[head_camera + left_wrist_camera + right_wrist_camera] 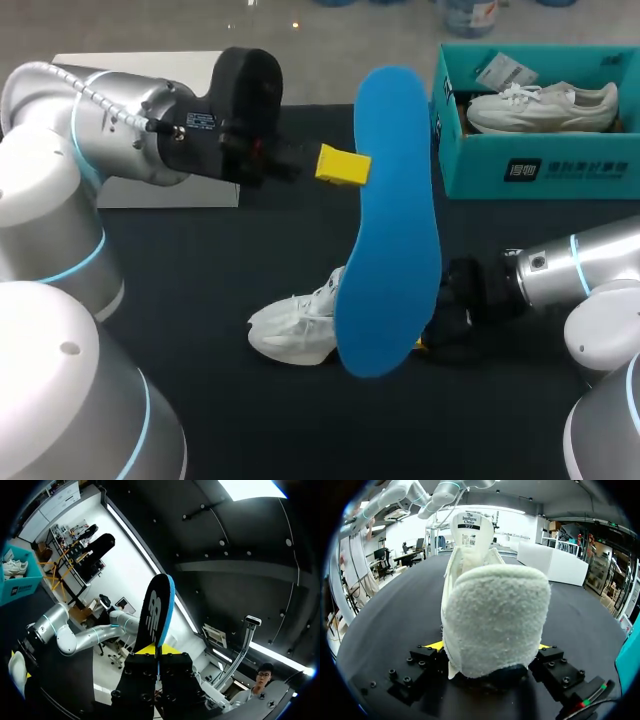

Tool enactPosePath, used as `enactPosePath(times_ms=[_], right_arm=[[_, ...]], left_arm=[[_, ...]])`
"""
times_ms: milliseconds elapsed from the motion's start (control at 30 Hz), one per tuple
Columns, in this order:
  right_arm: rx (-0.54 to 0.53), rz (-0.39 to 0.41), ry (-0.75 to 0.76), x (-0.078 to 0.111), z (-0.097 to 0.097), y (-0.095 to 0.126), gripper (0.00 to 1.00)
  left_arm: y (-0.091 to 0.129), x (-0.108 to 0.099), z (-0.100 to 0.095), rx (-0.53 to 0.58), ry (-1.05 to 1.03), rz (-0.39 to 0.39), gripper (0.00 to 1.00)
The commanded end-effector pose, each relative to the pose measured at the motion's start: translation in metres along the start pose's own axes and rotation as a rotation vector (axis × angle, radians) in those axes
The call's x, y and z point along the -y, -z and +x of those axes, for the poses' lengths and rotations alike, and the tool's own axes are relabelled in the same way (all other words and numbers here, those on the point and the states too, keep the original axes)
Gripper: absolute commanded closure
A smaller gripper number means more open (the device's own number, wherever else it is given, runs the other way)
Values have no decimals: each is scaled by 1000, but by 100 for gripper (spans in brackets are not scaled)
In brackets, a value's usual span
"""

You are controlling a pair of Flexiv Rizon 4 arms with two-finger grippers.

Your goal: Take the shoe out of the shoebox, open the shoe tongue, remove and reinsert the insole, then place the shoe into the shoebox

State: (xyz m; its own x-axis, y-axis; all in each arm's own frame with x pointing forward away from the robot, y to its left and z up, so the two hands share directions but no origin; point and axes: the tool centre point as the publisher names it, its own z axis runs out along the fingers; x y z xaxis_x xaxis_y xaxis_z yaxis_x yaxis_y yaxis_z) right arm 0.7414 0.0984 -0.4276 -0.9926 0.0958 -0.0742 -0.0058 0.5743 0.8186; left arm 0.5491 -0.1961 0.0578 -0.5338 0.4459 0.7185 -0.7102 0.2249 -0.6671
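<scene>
My left gripper [343, 166] is shut on the edge of a blue insole [390, 220], holding it upright in the air above the table's middle. In the left wrist view the insole [156, 610] stands edge-on out of the shut left gripper [157, 655]. Below it a white shoe [295, 325] lies on the black table, partly hidden by the insole. My right gripper [440, 315] grips the shoe's heel from both sides. Close up in the right wrist view, the padded heel [495, 620] fills the right gripper [489, 647], tongue raised beyond.
A teal shoebox [540, 165] stands at the back right with a second white shoe [545, 105] inside. A white lid [200, 195] lies at the back left under my left arm.
</scene>
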Motion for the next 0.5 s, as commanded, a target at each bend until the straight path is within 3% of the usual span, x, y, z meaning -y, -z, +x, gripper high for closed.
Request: enactPosePath(times_ms=[33, 200, 367, 500], right_arm=[[-11, 58, -33, -4, 2, 5, 0], [-36, 146, -30, -16, 3, 24, 0], [-60, 210, -60, -15, 2, 34, 0], [-89, 304, -105, -22, 3, 43, 0]], left_arm=[[0, -2, 0, 1, 0, 3, 100], [0, -2, 0, 1, 0, 3, 100], [0, -2, 0, 1, 0, 3, 100], [0, -2, 0, 1, 0, 3, 100]])
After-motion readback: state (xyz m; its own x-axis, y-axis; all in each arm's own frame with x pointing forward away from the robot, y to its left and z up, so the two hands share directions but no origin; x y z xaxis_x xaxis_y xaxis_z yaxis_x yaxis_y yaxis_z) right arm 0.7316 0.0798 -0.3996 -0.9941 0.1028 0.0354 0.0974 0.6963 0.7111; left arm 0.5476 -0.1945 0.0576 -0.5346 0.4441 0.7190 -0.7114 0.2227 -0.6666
